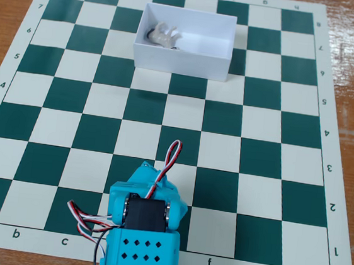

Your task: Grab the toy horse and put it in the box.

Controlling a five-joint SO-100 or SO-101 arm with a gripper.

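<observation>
Green-and-white chessboard (240, 133) lies clear; toy horse (164, 35) sits in the box (181, 60), so I keep the folded arm (143, 227) parked, its claw hidden, state unknowable.

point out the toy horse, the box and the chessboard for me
toy horse (162, 36), fixed view, on its pale body, inside the box at its left end
box (179, 62), fixed view, on its near outer wall
chessboard (223, 118), fixed view, on a bare green square

The folded turquoise plastic arm (144, 230) is cut off by the bottom edge, its jaws hidden; the tiny pale horse figurine's (163, 35) details are too small to tell.
</observation>
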